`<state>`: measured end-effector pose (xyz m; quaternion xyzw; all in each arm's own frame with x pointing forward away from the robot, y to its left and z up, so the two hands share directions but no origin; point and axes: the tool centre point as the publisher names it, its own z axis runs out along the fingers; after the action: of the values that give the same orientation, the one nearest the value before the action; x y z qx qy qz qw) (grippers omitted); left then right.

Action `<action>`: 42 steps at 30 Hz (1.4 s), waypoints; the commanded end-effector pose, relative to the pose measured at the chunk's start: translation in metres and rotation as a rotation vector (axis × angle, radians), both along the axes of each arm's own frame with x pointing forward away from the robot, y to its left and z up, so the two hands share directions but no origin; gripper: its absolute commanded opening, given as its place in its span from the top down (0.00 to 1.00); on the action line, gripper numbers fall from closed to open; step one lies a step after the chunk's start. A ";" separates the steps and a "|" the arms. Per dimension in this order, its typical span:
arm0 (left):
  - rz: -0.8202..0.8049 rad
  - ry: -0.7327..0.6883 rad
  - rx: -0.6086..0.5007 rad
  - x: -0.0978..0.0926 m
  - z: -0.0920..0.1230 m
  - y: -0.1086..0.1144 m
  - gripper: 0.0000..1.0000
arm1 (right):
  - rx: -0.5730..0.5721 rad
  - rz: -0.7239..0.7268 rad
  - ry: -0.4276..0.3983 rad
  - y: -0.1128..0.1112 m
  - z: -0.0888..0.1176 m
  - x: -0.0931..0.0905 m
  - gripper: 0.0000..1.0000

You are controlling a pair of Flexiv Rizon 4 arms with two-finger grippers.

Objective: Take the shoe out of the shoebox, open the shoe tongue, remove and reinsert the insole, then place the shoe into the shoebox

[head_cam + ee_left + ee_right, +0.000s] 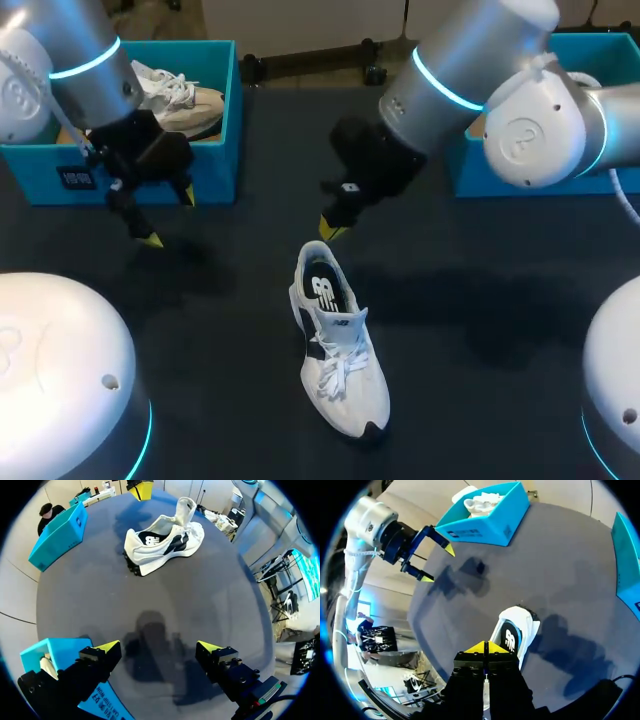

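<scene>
A white shoe with dark side panels lies on the dark table, its heel toward the back and its laces loose. Its insole shows through the opening. My right gripper hangs shut and empty just behind the heel; in the right wrist view its joined tips hover above the shoe. My left gripper stands open with nothing in it, in front of the left blue shoebox. From the left wrist view the shoe lies well ahead of the open gripper.
The left shoebox holds another pale shoe. A second blue box stands at the back right, partly hidden behind my right arm. Bare table lies around the shoe on both sides and toward the front.
</scene>
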<state>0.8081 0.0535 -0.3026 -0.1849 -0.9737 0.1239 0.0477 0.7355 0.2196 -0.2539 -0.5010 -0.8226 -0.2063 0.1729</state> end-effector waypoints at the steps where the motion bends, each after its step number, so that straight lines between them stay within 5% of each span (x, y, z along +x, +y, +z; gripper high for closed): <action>1: 0.000 -0.005 0.001 -0.002 0.000 0.001 0.00 | 0.000 -0.002 0.000 -0.001 0.000 0.000 1.00; 18: -0.055 -0.048 0.029 0.016 0.019 0.033 0.00 | -0.235 -0.163 -0.081 0.027 -0.021 -0.015 1.00; 24: -0.063 -0.066 0.083 0.023 0.019 0.039 0.00 | -0.407 -0.160 -0.109 0.038 -0.033 -0.020 1.00; 35: -0.063 -0.066 0.083 0.023 0.019 0.039 0.00 | -0.407 -0.160 -0.109 0.038 -0.033 -0.020 1.00; 42: -0.071 -0.048 0.067 0.037 0.016 0.040 0.00 | -0.576 -0.205 -0.150 0.034 -0.045 -0.013 1.00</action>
<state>0.8368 0.0935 -0.2844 -0.2182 -0.9718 0.0848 0.0269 0.7205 0.2431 -0.2970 -0.5903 -0.8053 -0.0508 -0.0220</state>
